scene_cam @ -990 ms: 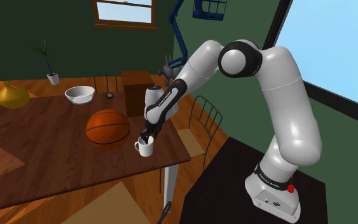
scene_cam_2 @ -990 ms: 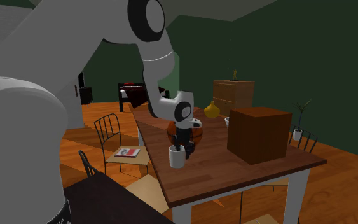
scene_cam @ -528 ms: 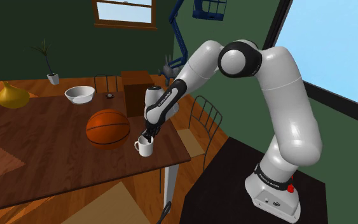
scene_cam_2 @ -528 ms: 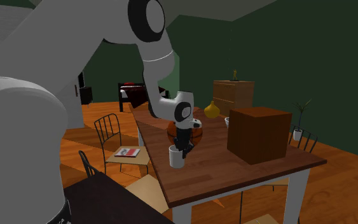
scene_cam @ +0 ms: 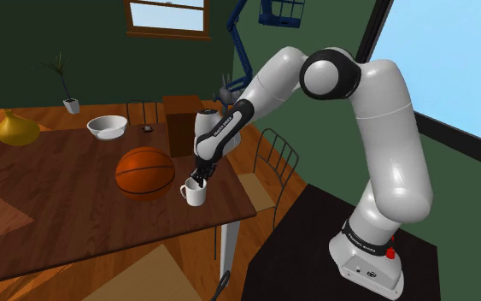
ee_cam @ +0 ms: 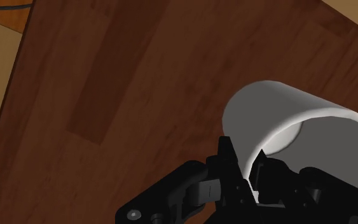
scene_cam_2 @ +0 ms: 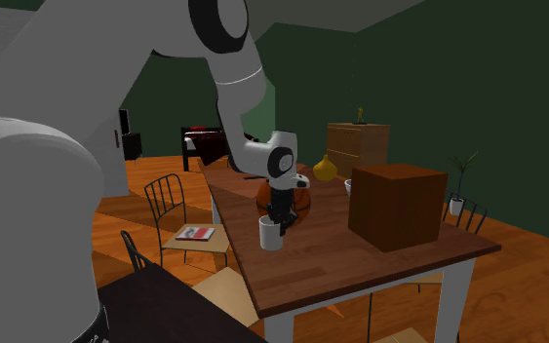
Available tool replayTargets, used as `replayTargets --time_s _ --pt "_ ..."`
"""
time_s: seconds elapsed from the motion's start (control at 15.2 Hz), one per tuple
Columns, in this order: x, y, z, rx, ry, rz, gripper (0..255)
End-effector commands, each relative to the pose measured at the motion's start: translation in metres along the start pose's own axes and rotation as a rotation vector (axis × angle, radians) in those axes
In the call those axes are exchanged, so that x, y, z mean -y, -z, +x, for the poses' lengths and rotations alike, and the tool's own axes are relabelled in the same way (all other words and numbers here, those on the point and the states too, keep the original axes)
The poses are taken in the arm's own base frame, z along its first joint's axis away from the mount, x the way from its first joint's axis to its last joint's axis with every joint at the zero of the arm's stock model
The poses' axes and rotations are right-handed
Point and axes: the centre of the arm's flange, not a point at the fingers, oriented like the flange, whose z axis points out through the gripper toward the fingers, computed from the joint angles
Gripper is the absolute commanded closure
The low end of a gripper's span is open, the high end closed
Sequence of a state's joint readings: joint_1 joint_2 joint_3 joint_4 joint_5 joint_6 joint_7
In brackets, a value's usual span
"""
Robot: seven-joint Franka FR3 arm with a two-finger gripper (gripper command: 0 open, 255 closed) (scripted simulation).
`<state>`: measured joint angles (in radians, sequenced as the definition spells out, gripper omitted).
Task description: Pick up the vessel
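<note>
Black fingers (ee_cam: 230,160) clamped on rim of white mug (scene_cam: 195,197), one inside, one outside the wall. Mug upright, just beside basketball (scene_cam: 144,172), over wood table (scene_cam: 59,197); can't tell whether it's touching table

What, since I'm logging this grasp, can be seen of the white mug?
The mug is plain white, a cylinder with an open top, shaded grey inside, and a small handle toward the shoulder view's left. It is upright near the wooden table's corner, beside the basketball. The claw clasps its rim, one finger inside, one outside. Whether its base rests on the table is unclear.
</note>
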<state>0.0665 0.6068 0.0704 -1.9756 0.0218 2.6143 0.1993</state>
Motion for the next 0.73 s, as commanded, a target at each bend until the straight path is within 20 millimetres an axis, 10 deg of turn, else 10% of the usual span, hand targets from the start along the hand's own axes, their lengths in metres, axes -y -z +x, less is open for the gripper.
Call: replayTargets --time_s 0.0,0.66 --pt "0.001 0.011 0.0 0.0 0.0 0.0 255" --pt "0.004 0.054 0.001 0.0 0.0 0.0 255"
